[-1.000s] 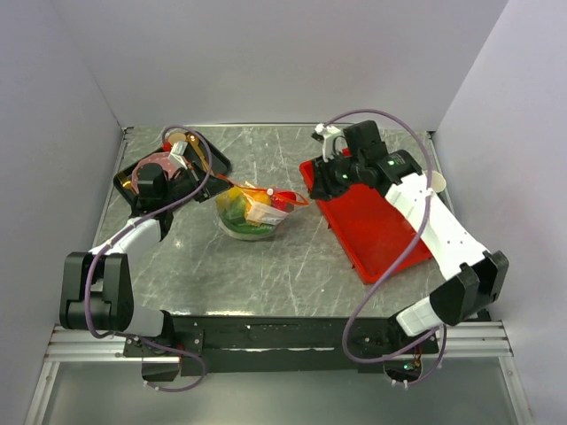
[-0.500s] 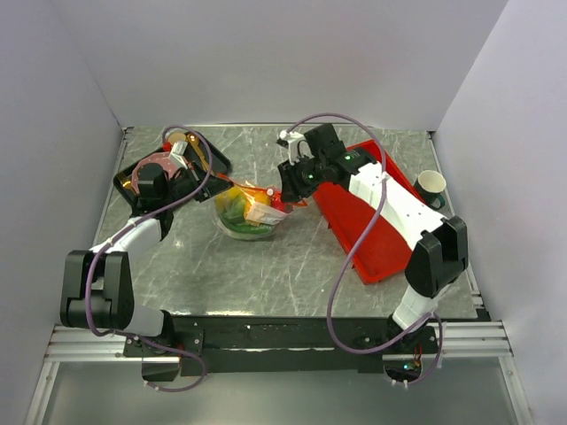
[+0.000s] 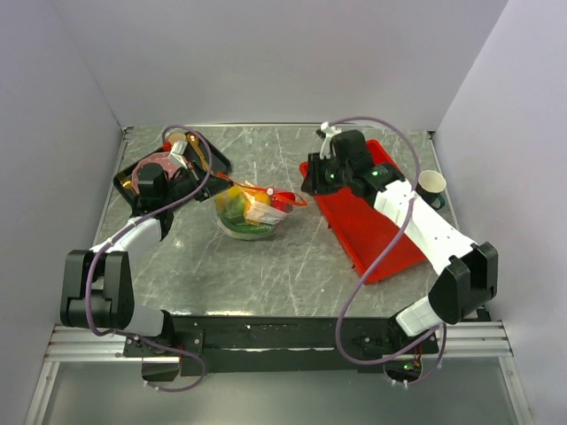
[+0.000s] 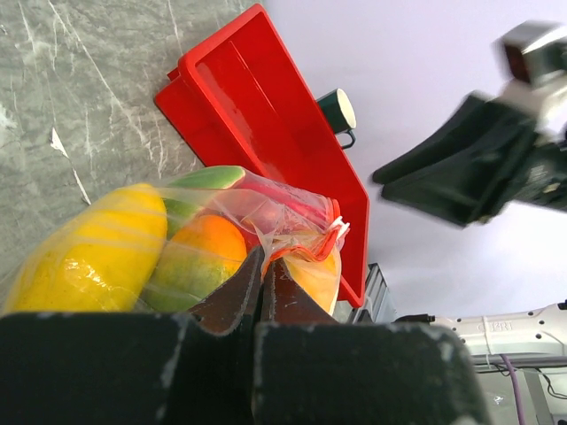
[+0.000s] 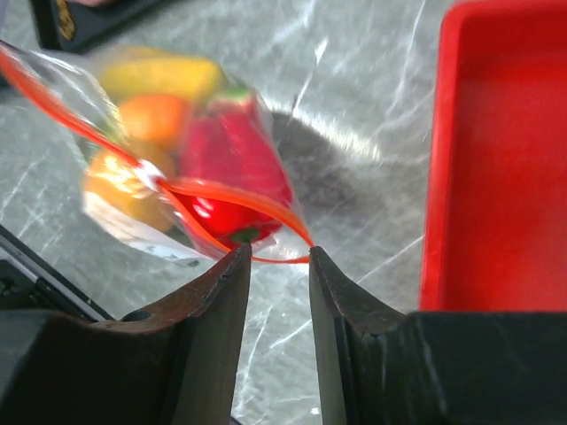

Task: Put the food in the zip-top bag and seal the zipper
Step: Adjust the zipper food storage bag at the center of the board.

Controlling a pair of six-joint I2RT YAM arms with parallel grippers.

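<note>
Right gripper (image 5: 278, 258) is moving at the red tray's edge, empty and part open, while left gripper (image 4: 264, 267) is pinching the zip-top bag's (image 3: 250, 212) seemingly unsealed zipper (image 5: 80, 117).

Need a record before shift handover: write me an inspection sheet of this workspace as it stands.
Surface: grey marbled table, scratched.
Job's things: zip-top bag centre-left with the food inside; zipper gapes in a loop, unsealed.
Clutter: red tray under the right arm; green cup beside it; black tray far left, contents partly hidden.
Grippers: left gripper shut on the bag's mouth edge; right gripper open, the zipper's end showing in its gap.
Cables: purple cables loop off both arms; the right one crosses the red tray.
Surroundings: pale walls on three sides.
</note>
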